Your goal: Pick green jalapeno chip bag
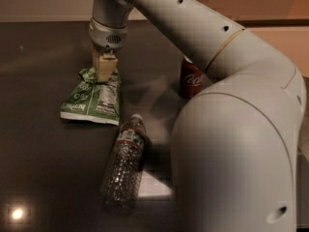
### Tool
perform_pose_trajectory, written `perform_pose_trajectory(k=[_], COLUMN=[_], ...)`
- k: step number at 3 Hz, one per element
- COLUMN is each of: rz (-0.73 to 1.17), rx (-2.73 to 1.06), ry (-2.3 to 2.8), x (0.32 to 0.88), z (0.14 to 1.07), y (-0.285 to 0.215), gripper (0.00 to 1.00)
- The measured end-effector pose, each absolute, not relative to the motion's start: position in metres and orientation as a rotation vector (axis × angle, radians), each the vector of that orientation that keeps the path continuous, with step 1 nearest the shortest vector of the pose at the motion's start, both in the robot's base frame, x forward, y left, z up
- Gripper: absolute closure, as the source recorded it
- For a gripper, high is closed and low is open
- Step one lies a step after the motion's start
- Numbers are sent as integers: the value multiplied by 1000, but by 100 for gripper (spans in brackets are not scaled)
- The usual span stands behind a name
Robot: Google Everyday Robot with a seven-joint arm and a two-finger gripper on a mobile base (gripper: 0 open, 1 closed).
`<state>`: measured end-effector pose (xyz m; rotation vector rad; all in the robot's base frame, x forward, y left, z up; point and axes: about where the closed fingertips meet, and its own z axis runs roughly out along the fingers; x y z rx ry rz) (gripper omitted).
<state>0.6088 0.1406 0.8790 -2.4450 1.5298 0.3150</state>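
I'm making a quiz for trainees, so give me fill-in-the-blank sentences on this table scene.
1. The pincer is at the far end of the ____ bag.
2. The clear bottle lies on its ____ on the table.
3. The ____ can stands upright, partly hidden behind the arm.
Missing words: green; side; red.

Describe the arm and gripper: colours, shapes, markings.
The arm is off-white rounded shells with small dark holes and an orange ring at one joint. Its grey vented wrist ends in the gripper, with blunt cream fingers, at the top of the green jalapeno chip bag.
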Motion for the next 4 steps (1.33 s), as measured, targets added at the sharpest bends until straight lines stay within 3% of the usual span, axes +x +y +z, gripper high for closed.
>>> perform_pose_trajectory(k=[4], rz=[235], rx=[-2248], ry=[1357], x=[644], z=[1003], y=[106], gripper=[100])
